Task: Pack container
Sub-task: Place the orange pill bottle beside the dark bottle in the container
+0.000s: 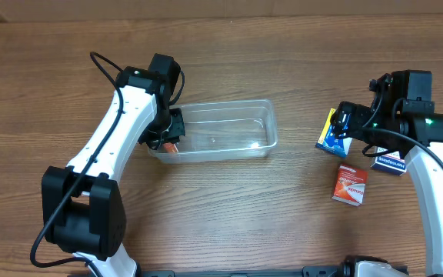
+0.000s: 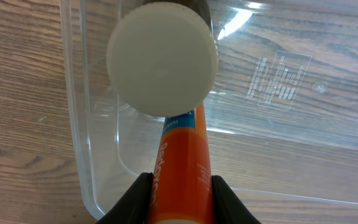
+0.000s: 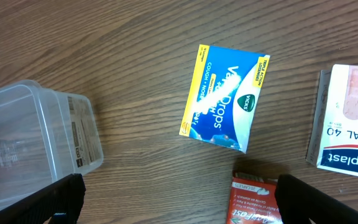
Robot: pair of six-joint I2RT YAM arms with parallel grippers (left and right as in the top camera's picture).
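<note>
Tube (image 2: 179, 168) at container (image 1: 233, 105) left end; boxes (image 1: 351, 185) well right.

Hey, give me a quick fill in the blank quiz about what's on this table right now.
The left gripper is shut on an orange tube with a ____ cap.
Outside the container, ____ boxes lie on the table.
The Vicks VapoDrops box is blue and ____.
Missing words: white; three; yellow.

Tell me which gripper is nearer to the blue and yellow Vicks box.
Right. The right gripper hangs open right beside the Vicks box; the left gripper is far away at the container, holding an orange tube.
</note>
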